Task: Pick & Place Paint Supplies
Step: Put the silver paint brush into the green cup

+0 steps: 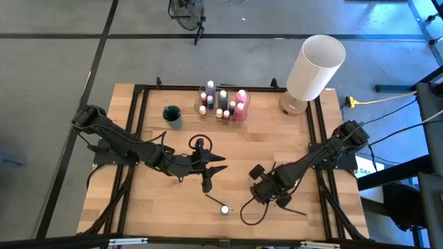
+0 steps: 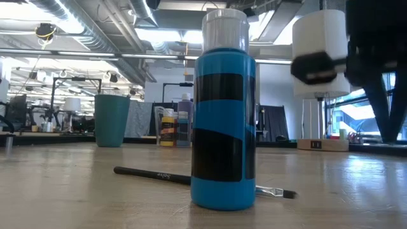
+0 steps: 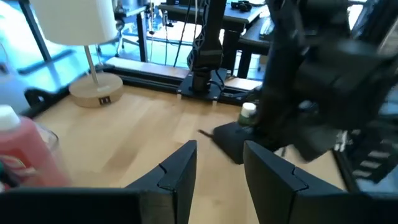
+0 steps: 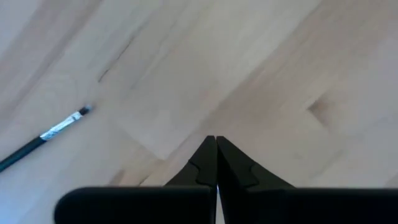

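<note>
A blue paint bottle with a pale cap [image 2: 222,121] stands upright near the table's near edge [image 1: 225,209]. A thin dark-handled paintbrush [image 2: 159,175] lies flat beside it [image 1: 213,200], and another brush's bristle end [image 4: 62,127] shows in the right wrist view. More paint bottles [image 1: 223,104] stand in the clear container at the far side. My left gripper [image 1: 220,163] is open at mid-table [image 3: 217,168] and holds nothing. My right gripper [image 1: 257,185] is low over the table right of the blue bottle. It is shut [image 4: 216,149] with nothing between its fingers.
A teal cup [image 1: 172,116] stands left of the clear container [image 1: 235,114]. The large white cylinder [image 1: 315,68] stands on a round base at the far right corner. A black cable [image 1: 252,211] loops from the right arm's wrist. Bare wood lies between the grippers.
</note>
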### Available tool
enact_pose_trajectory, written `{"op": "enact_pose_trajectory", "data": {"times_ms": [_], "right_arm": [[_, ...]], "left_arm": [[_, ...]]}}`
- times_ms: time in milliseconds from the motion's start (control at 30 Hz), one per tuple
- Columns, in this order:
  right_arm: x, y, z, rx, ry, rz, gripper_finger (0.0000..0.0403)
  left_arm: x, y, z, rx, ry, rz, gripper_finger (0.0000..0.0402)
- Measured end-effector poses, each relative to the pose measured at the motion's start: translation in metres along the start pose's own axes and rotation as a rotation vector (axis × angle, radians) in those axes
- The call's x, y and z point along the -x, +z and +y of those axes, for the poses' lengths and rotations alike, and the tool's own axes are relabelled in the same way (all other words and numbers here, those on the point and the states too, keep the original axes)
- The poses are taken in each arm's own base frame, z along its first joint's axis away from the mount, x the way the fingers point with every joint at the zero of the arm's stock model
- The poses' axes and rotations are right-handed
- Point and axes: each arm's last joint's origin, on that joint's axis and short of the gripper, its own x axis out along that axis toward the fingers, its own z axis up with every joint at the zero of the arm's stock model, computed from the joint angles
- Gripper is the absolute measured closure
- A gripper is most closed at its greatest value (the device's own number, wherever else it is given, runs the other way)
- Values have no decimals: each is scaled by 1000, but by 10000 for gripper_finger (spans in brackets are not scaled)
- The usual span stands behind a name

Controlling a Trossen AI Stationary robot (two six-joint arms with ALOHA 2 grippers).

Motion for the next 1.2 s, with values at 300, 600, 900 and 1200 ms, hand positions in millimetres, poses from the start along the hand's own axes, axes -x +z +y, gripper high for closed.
{"op": "enact_pose_trajectory", "data": {"times_ms": [300,600,900,1200], "right_arm": [[86,40,8,52,-44,-265,403],[183,54,18,89,-116,-596,403],[222,73,19,153,-160,-914,403],[231,72,-1,88,-242,-965,403]], "left_arm": [[1,0,0,-365,15,-3,274],[1,5,-4,-572,-40,-59,274],[6,16,-15,-786,-110,-201,274],[23,8,-36,-982,-188,-248,274]]}}
